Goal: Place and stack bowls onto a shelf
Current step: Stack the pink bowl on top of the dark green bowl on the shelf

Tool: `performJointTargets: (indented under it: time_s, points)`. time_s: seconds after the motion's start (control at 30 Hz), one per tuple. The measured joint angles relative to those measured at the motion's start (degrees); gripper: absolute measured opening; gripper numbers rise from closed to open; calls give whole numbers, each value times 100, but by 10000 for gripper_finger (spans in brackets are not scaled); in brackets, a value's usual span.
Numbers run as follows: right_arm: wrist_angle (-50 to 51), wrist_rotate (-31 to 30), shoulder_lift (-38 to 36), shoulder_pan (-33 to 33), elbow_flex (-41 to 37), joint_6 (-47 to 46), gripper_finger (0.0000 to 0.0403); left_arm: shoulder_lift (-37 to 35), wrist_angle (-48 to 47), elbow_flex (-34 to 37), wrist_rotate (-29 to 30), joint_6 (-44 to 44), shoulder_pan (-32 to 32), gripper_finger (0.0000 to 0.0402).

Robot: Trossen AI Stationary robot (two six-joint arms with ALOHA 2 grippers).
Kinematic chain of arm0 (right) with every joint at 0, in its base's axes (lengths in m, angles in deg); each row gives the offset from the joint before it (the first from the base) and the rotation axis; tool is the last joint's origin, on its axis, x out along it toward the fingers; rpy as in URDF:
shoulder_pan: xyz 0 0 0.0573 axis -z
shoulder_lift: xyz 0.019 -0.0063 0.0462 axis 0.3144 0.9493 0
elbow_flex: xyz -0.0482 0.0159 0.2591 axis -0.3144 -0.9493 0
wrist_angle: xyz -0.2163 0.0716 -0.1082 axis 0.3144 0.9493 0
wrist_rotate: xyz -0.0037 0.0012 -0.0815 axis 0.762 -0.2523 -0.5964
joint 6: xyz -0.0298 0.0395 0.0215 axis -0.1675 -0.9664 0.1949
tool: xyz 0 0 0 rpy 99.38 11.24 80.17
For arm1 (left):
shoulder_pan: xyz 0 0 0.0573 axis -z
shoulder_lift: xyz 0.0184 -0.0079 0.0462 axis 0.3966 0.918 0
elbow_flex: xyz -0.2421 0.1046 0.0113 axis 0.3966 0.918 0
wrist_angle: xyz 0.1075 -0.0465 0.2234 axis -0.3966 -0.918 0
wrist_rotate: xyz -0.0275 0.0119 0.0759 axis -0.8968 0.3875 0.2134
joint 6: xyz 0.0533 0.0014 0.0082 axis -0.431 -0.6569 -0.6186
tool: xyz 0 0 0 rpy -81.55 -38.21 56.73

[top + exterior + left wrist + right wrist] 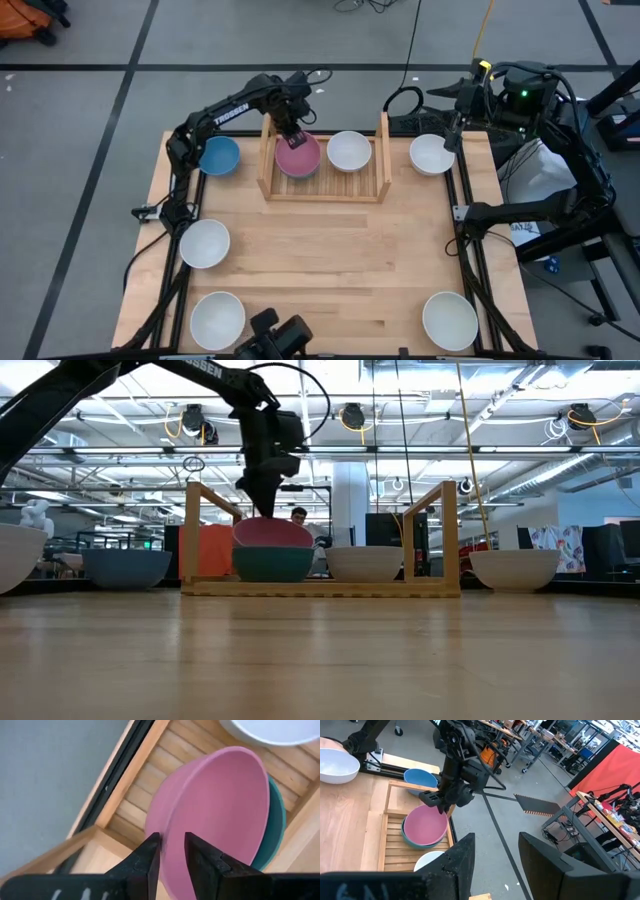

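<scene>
My left tool (297, 139) is over the far rim of the pink bowl (298, 157), and in the left wrist view its two fingers (142, 865) stand open around that rim, so I call it not clamped on the pink bowl. The pink bowl sits nested in the teal green bowl (272, 563) at the left end of the shelf (322, 190); the low view shows it riding slightly tilted on top, so I judge the stack is made.

One white bowl (349, 150) already rests in the middle of the shelf, just beside the stack. That makes three bowls on the shelf by my count.

Left to do: the blue bowl (219, 155) sits on the bench (330, 270) just outside the shelf's left panel, and four white bowls wait around the bench, one past the right panel (432, 154), one at the left edge (204, 243), and one in each near corner.

My right tool (495, 852) is parked off the far right corner, fingers apart, holding nothing.
</scene>
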Motion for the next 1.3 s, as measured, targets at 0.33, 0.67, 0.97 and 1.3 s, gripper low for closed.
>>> performJointTargets:
  time_s: [0.33,0.67,0.97,1.3]
  points:
    - [0,0,0,1,1,-11,146,-473,708,-2,184,-131,80,94]
    - [2,0,0,1,2,-15,146,-469,926,-1,239,269,98,7]
    - [0,0,0,1,2,-13,146,-277,880,7,142,530,92,3]
    - [2,1,0,0,1,-14,146,36,844,14,137,525,110,1]
